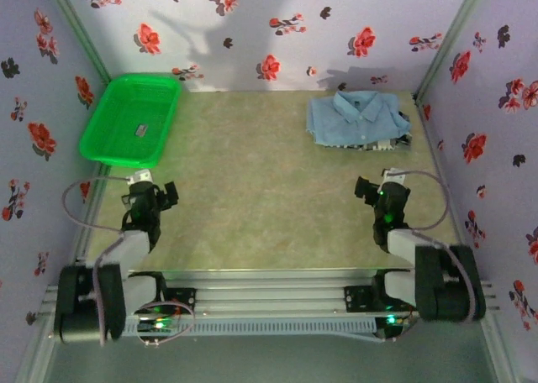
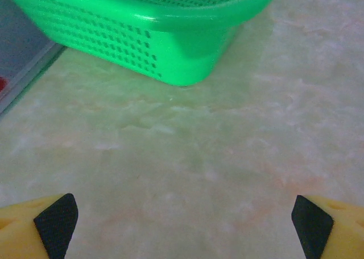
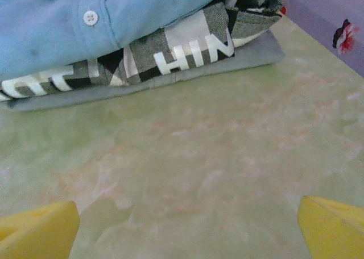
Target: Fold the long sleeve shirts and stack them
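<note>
From the top camera, the two shirts lie as one folded stack in the far right corner of the table (image 1: pixel 252 173). The light blue shirt (image 1: pixel 353 117) is on top with its collar toward the far edge. The checked shirt (image 1: pixel 397 143) is under it, and only a thin strip of it comes out at the near right side of the stack. A green basket (image 1: pixel 105 135) stands in the far left corner, well apart from the shirts. The left gripper (image 1: pixel 166 194) is above the near left part of the table, near the basket. The right gripper (image 1: pixel 368 190) is above the near right part, on the near side of the stack and not touching it.

From the left wrist camera, the two yellow fingers (image 2: pixel 57 225) with black pads stand far from each other at the lower corners. The jaws are spread wide, with nothing but bare table between them. One rounded corner of the basket is in front of them, apart from the fingers.

From the right wrist camera, the yellow fingers (image 3: pixel 333 228) are also wide apart and grip nothing. The stack lies in front of them on the table. The light blue shirt is on top and shows a white button. The black-and-white cloth below it carries large white letters. Under that, a flat grey layer (image 3: pixel 259 53) touches the table; I cannot tell which shirt it belongs to.
</note>
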Robot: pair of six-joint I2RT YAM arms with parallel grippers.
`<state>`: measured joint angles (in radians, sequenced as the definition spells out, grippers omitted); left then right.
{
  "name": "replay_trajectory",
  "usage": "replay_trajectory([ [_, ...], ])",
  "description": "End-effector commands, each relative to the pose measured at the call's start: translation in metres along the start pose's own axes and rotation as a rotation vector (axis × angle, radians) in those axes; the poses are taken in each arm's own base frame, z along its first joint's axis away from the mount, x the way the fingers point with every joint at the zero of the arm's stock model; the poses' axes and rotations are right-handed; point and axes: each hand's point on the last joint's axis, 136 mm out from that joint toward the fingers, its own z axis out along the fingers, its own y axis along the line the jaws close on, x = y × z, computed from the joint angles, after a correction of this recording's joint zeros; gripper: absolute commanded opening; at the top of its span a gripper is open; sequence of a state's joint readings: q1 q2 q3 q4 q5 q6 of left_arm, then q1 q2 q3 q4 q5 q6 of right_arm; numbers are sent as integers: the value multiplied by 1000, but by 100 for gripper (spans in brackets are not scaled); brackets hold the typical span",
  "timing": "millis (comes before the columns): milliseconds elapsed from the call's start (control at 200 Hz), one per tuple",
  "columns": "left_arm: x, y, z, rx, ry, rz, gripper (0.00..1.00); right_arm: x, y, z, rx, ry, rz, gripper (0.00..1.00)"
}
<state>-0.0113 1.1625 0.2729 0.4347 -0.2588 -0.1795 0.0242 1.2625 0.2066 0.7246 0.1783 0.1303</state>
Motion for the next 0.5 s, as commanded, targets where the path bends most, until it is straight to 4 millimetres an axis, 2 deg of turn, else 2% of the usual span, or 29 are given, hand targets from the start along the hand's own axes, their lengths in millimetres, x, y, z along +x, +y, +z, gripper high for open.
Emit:
replay_trajectory([
  [0,-53,-23,11,75,-229,62,100,-44,-1,10,23,-210,11,99],
  [20,-62,-27,15,77,-246,83,100,-38,0,15,21,-186,8,99],
  [45,-64,-33,20,84,-247,114,100,-32,0,20,17,-166,5,99],
  [80,-59,-37,29,96,-242,131,100,-27,0,28,20,-170,7,99],
  [125,-50,-42,40,118,-239,145,100,-33,-1,37,15,-198,18,99],
  [175,-40,-46,46,138,-189,161,100,-27,-10,43,74,-70,45,99],
  [190,-43,-45,46,147,-176,151,100,-26,-12,47,99,-32,50,100],
  [220,-46,-43,49,155,-179,132,100,-27,-5,51,77,-27,8,100],
  [275,-45,-40,50,152,-162,118,100,-28,6,51,23,-72,-22,99],
  [495,-46,-40,50,153,-172,117,100,-27,-2,48,77,-59,-3,99],
])
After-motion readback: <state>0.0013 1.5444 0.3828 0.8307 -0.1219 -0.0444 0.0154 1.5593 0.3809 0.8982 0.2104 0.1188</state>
